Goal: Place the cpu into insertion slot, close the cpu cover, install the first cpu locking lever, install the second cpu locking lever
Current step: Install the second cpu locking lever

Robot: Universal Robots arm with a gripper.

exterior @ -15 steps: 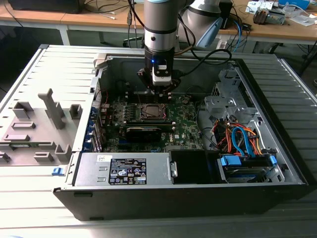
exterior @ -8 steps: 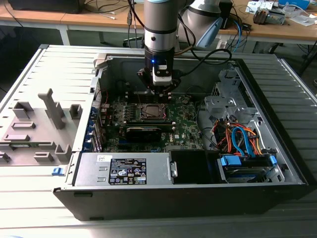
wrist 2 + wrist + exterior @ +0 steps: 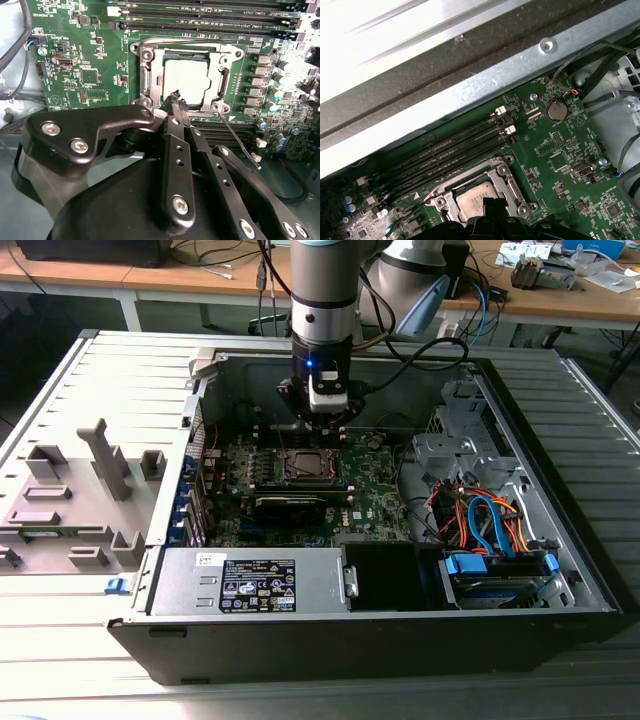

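A grey ribbed table [image 3: 70, 640] is spreading across the exterior view, its grooves catching an uneven light. Behind it, a wooden desk [image 3: 150, 278] is standing on a white leg [image 3: 130, 312] at the exterior view's left. A second wooden desk [image 3: 565, 302] is running along the exterior view's right, carrying a clutter of small boxes [image 3: 545, 270]. Dark cables [image 3: 268, 300] are hanging down between the two. The floor [image 3: 50, 315] beneath the desks is lying in deep shadow. In the first wrist view, bright light is glaring off a pale ribbed surface [image 3: 395, 30].
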